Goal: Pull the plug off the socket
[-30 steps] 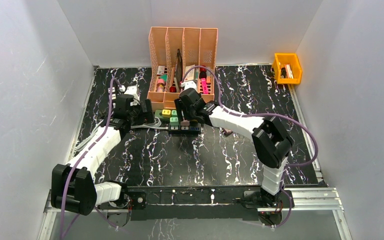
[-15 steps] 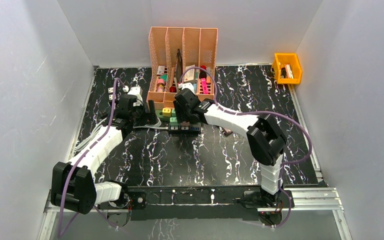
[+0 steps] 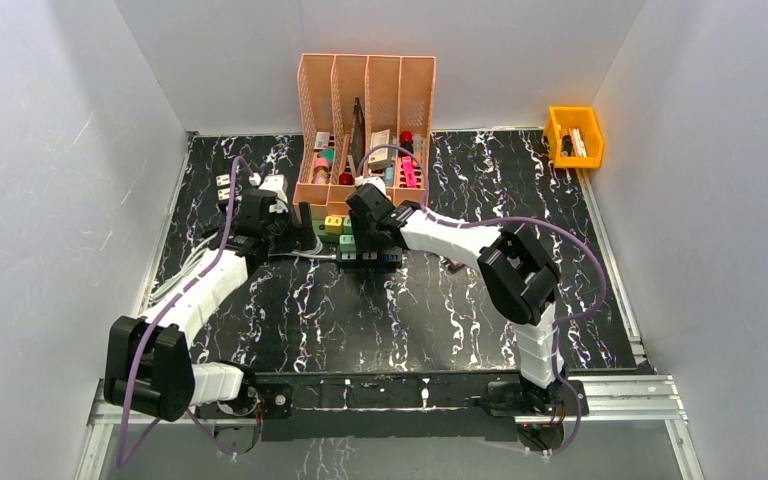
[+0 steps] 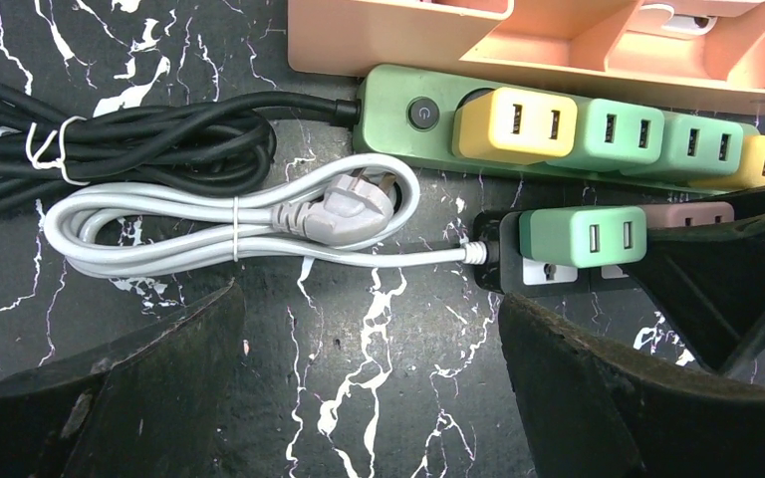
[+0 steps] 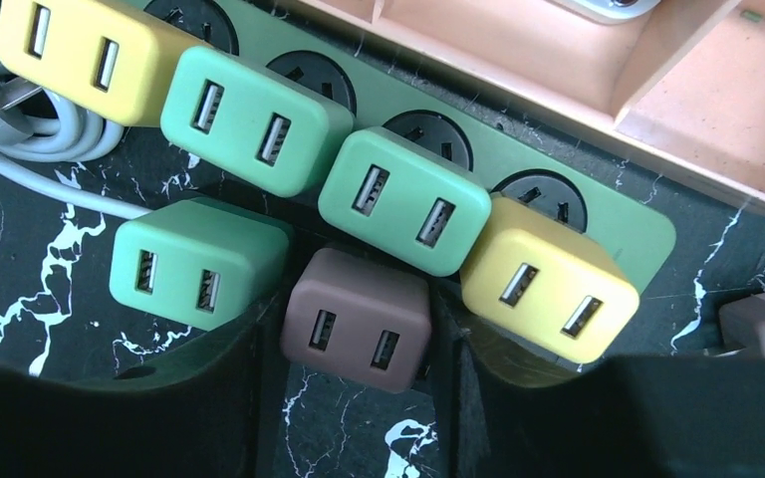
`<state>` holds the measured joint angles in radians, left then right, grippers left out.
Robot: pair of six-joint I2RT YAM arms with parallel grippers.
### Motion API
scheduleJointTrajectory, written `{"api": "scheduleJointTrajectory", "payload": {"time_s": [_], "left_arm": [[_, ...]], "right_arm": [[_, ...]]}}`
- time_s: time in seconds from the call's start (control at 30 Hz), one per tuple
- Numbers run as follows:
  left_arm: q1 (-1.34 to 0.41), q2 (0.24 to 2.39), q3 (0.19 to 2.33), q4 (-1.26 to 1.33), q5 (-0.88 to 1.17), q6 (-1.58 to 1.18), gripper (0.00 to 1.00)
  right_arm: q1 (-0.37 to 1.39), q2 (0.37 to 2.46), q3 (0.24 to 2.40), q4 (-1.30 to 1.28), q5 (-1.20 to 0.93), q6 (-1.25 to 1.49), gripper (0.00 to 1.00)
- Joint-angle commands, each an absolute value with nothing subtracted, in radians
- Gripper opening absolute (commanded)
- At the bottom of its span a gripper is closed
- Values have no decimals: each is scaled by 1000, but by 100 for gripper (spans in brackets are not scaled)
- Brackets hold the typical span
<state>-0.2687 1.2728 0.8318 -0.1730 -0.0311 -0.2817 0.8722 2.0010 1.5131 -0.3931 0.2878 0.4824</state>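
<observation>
brown plug (image 5: 357, 334) seated in black socket strip (image 4: 488, 254) | we see right gripper (image 5: 356, 344) jaws narrowly straddling it, grip unclear | green plug (image 5: 197, 261) left, yellow plug (image 5: 548, 279) right crowd it | left gripper (image 4: 367, 299) wide open, empty, by white cable (image 4: 209, 224) | bare tabletop (image 4: 359, 398) nearside

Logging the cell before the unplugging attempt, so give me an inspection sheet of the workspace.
Surface: black marble table.
Job's things: brown plug seated in black socket strip, green plug beside it.
Clutter: green power strip carrying four plugs; orange file rack; yellow bin.
Grippers: left gripper open near the cables; right gripper straddling the brown plug, grip unclear.
Cables: white cable and black cable, both coiled and tied.
Surroundings: white walls.
</observation>
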Motion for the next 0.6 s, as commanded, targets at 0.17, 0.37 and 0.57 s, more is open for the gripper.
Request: {"api": "scheduleJointTrajectory", "payload": {"time_s": [0.17,0.37,0.57], "left_arm": [[-274,1276,818,-134,102,-412,98],[-277,1192,594,222,378,-462,99],[-294,1084,665,28,621,-4,98]], "right_arm": [[856,1969,1513,-316,245,497,0],[824,1844,1392,-149,50,484,0],[737,1829,1379,-81,-398,438,0]]}}
